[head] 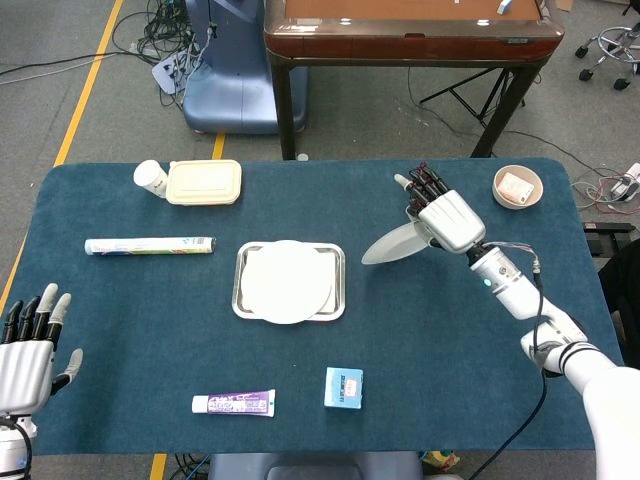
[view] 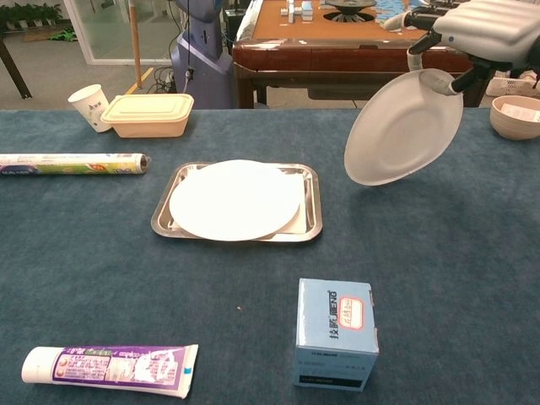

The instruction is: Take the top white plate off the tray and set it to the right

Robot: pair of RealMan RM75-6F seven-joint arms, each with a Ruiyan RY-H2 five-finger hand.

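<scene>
You hold a round white plate (view: 403,128) in the air, pinched at its upper rim by your right hand (head: 440,214), tilted steeply with its underside toward the chest camera, its lower edge just above the blue tablecloth, to the right of the tray. The rectangular shiny metal tray (view: 307,226) sits mid-table, another round white plate (view: 235,199) lying flat in it, overhanging the near-left rim.

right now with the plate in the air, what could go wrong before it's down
1. The right hand grips the plate only at its top edge, and it hangs steeply tilted; it may slip or land on its rim.
2. The bowl sits near the hand on the right, so a sideways drift could knock it.
3. A second plate overhangs the tray; a low return sweep might clip it.
</scene>
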